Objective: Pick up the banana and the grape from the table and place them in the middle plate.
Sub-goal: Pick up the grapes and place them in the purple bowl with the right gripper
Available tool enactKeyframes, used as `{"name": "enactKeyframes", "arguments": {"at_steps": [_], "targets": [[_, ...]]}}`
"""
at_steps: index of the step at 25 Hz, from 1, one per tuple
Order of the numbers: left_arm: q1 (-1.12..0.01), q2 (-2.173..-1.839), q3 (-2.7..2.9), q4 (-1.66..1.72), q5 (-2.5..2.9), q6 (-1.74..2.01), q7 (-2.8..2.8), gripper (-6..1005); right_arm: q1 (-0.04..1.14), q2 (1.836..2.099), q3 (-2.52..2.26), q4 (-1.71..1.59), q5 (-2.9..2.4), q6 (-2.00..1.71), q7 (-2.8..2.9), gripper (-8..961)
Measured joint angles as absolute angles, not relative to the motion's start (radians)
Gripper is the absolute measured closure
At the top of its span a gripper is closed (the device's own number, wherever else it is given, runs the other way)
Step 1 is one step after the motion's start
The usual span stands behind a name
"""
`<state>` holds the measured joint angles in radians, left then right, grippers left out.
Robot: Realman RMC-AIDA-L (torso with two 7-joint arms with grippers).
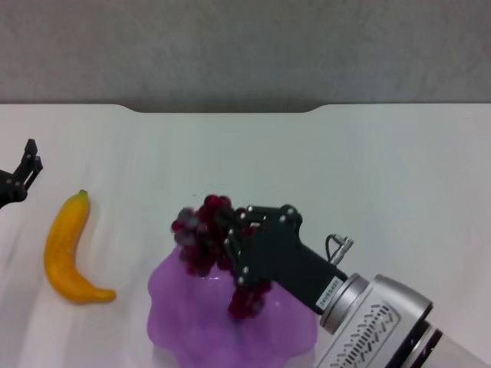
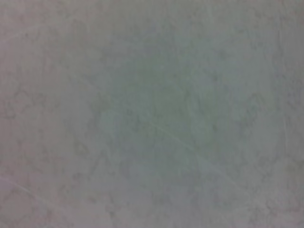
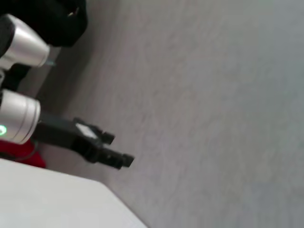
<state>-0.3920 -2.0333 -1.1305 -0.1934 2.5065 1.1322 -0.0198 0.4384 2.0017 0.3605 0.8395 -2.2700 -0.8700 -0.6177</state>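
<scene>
My right gripper (image 1: pixel 229 239) is shut on the grape (image 1: pixel 198 234), a dark red-purple bunch. It holds the bunch well above the middle plate (image 1: pixel 188 318), a translucent purple plate at the near centre. The lower end of the bunch (image 1: pixel 247 300) hangs over the plate. The banana (image 1: pixel 64 247) lies on the table (image 1: pixel 368 176) to the left of the plate. My left gripper (image 1: pixel 29 165) is open and empty at the far left edge, beyond the banana. It also shows in the right wrist view (image 3: pixel 114 151). The left wrist view shows only a blurred grey surface.
The table's far edge has a shallow notch (image 1: pixel 222 109) with a grey wall behind it. White tabletop stretches to the right of the plate and behind it.
</scene>
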Motion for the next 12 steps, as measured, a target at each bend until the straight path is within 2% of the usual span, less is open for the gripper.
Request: {"name": "enactKeyframes", "arguments": {"at_steps": [12], "targets": [[-0.392,-2.035,-1.131,-0.207,2.506,1.158,-0.015,122,0.444,2.002,0.337,0.833,-2.270,-0.858,-0.616,896]]}}
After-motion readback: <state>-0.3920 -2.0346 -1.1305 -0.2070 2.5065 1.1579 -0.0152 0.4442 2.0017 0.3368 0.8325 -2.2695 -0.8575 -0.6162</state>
